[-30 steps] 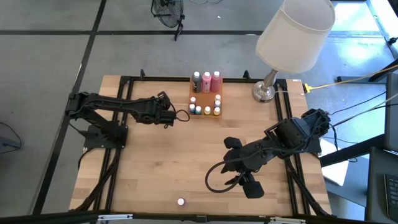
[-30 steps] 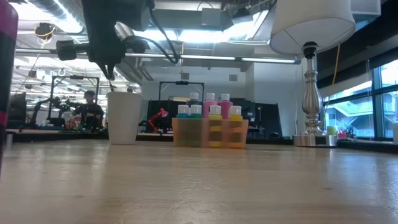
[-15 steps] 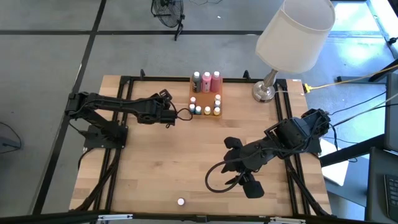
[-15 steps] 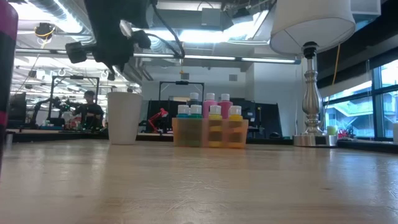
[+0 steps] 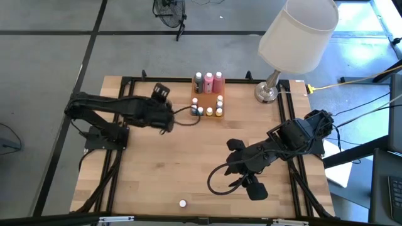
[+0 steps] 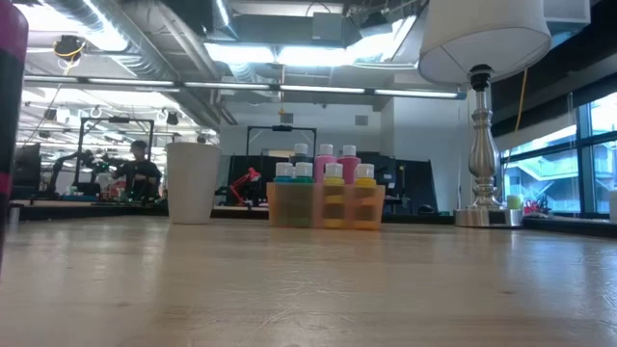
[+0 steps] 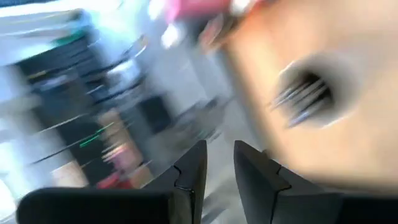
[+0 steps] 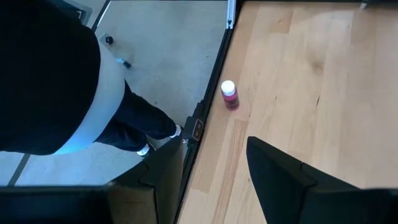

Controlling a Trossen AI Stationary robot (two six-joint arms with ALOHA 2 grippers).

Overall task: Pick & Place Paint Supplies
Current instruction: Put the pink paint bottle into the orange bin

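The translucent orange tray (image 5: 207, 100) (image 6: 326, 204) stands at the table's far middle. It holds three taller bottles (image 5: 208, 80) and several white-capped pots (image 6: 318, 173). A pale round cup (image 6: 193, 183) stands left of the tray, and the blurred left wrist view shows dark brushes in the cup (image 7: 305, 96). My left gripper (image 5: 171, 118) (image 7: 219, 168) hovers high beside the tray with a narrow gap between its fingers and nothing in them. One pink pot (image 5: 183, 203) (image 8: 229, 94) stands alone at the near edge. My right gripper (image 5: 246, 179) (image 8: 214, 155) is open above the table's right near part.
A table lamp (image 5: 270, 91) (image 6: 479, 116) stands at the far right corner, its shade reaching over the table. A pink and dark shape (image 6: 12, 106) fills the low view's left edge, close to the lens. Bare wood lies between the arms. A person (image 6: 140, 173) sits far behind.
My left gripper has risen from just above the cup, going out of the top of the low view, and its wrist has turned over as it rose. The right arm, the tray and the cup have stayed where they were.
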